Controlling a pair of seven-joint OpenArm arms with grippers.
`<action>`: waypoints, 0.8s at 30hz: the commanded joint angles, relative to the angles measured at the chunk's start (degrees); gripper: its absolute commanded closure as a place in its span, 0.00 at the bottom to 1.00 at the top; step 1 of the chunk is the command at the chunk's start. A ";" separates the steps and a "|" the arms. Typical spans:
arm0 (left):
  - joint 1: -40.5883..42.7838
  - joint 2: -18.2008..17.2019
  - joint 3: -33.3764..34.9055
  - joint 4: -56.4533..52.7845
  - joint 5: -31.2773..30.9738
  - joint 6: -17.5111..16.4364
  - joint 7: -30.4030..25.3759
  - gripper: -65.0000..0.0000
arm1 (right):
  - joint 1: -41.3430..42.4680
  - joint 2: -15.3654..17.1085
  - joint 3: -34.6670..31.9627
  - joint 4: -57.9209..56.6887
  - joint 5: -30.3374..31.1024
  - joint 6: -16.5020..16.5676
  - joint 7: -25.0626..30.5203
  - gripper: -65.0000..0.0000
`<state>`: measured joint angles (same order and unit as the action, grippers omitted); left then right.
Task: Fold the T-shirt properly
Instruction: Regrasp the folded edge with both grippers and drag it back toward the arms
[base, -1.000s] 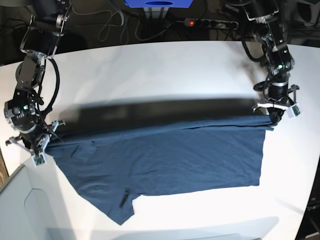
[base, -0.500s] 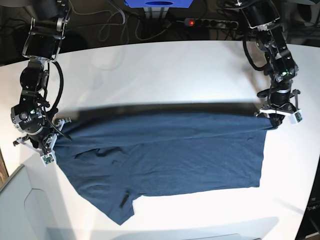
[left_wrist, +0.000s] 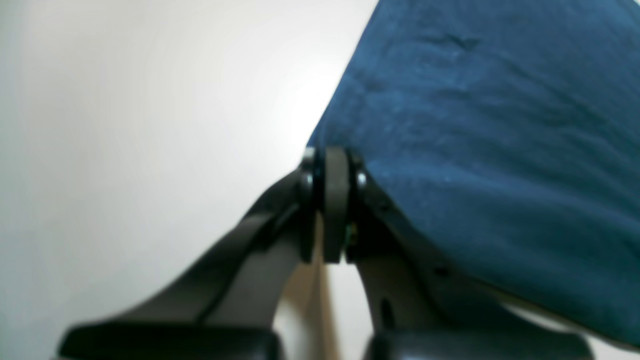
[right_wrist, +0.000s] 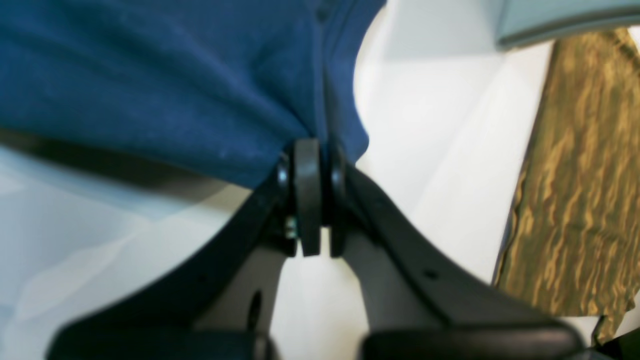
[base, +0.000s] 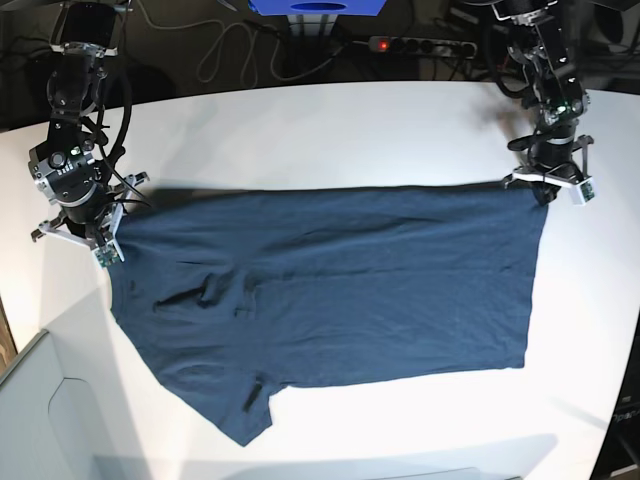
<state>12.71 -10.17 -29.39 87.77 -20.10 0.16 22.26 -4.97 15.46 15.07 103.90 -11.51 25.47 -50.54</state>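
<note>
The dark navy T-shirt (base: 330, 290) is stretched across the white table (base: 320, 130), its far edge pulled taut between both arms. My left gripper (base: 540, 192) at the right of the base view is shut on the T-shirt's far right corner (left_wrist: 450, 125); its fingertips (left_wrist: 336, 170) pinch the cloth edge. At the left of the base view my right gripper (base: 110, 235) is shut on the T-shirt's far left corner (right_wrist: 175, 90), with cloth bunched at its closed fingertips (right_wrist: 307, 160). One sleeve (base: 235, 415) hangs toward the near edge.
A power strip (base: 420, 45) and cables lie behind the table's far edge. A pale grey bin (base: 50, 420) stands at the near left corner. Brown wood-grain floor (right_wrist: 575, 200) shows beyond the table edge in the right wrist view.
Both grippers have carried the T-shirt's lifted edge away from the near side. The fold has opened and the cloth now covers more of the table.
</note>
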 joint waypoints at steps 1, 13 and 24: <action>0.61 -0.59 -0.28 1.16 -0.25 0.06 -1.29 1.00 | 0.27 0.93 0.36 0.76 -0.05 0.59 1.53 1.00; 8.96 1.08 -1.95 7.22 -0.34 -0.12 -1.38 1.00 | -3.69 2.95 4.49 -2.05 -0.05 0.68 3.56 1.00; 13.00 3.10 -5.29 7.40 -0.34 -0.21 -1.29 1.00 | -10.90 4.18 5.46 -1.52 0.04 0.94 3.99 1.00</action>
<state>25.28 -6.70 -34.24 94.19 -20.51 -0.47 22.39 -16.12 18.74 19.97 101.25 -10.66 25.54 -47.07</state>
